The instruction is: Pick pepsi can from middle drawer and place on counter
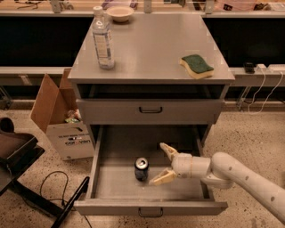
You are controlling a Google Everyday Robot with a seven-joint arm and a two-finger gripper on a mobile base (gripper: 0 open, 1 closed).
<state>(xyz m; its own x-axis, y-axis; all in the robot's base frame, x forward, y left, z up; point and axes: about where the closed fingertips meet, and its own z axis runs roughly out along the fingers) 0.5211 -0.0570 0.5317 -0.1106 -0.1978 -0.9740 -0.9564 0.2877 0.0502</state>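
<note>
The pepsi can (141, 168) stands upright in the open middle drawer (109, 189), left of centre. My gripper (164, 164) is inside the drawer just right of the can, low over the tray. Its two pale fingers (168, 151) are spread open and point left toward the can without touching it. The white arm (240, 176) reaches in from the lower right. The counter (151, 49) is the grey cabinet top above the drawers.
On the counter stand a clear water bottle (103, 39) at the left and a green-and-yellow sponge (196, 66) at the right. A bowl (120, 13) sits at the counter's back edge. The upper drawer front (150, 110) is closed. A cardboard box (62, 118) and a black chair base (26, 178) stand at the left.
</note>
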